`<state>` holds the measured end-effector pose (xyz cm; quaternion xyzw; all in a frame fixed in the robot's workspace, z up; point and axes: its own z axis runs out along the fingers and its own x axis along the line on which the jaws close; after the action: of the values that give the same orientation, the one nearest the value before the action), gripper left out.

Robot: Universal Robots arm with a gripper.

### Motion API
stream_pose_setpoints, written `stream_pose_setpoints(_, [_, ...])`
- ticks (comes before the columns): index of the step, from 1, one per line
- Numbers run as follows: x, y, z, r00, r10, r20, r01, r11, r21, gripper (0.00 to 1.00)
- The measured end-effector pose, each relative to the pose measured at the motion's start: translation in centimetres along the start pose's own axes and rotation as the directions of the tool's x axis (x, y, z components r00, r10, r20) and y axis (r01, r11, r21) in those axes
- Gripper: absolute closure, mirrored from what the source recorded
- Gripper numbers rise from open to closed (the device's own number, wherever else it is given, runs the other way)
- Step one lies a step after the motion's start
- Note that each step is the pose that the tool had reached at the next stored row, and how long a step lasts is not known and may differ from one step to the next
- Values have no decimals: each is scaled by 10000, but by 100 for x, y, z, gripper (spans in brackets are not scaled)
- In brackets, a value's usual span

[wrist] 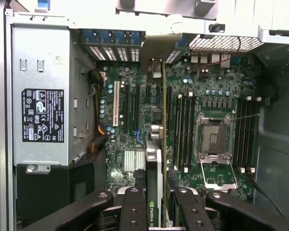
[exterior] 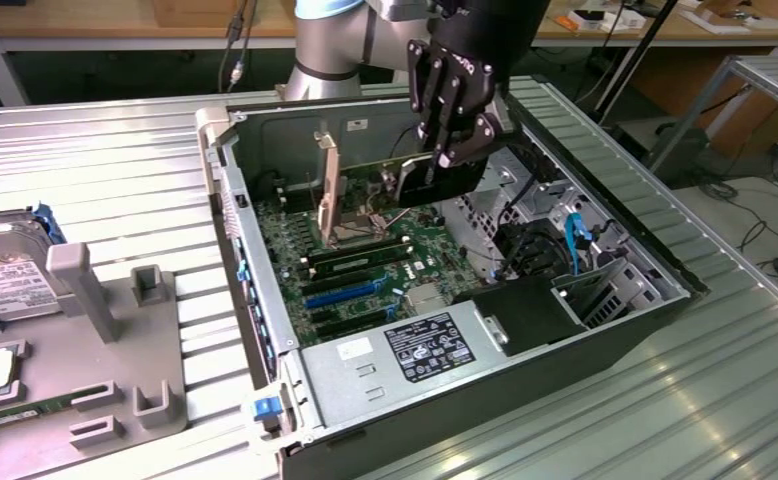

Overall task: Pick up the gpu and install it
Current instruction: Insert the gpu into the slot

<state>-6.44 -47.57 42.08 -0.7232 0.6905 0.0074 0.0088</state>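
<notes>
gpu (exterior: 419, 186): held upright, on edge, inside the open computer case (exterior: 629, 300), in the upper centre of the exterior view; its lower edge is held well above the motherboard (exterior: 423, 262).
gpu, wrist view: seen edge-on (wrist: 153, 168), with a thin green board edge running toward the slotted rear wall of the case; a green logo is seen on the near end.
Seating: the card is not pressed into a slot.
gripper (exterior: 453, 150): partly closed and clamped on the gpu; in the wrist view the black fingers (wrist: 134, 211) are set against both faces of the card.
Memory sticks (wrist: 183, 130): stood in their slots just beside the card's edge, between it and the CPU socket (wrist: 214, 139).
CPU socket: open and bare, framed in metal.
Power supply (exterior: 409, 350): a silver box with a black label, mounted at the lower centre of the exterior view, well apart from the card.
Hard drive (exterior: 2, 285): laid on a grey fixture (exterior: 122, 330) at the exterior view's left, outside the case.
Table (exterior: 109, 160): ribbed metal, bearing the case and the fixture.
</notes>
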Motion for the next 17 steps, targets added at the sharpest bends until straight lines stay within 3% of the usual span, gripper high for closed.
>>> stream_pose_setpoints(6, [1,4,32,10000,-2,-4,2,10000,79,73])
stream_pose_setpoints(17, [1,4,70,10000,-2,-4,2,9999,105,73])
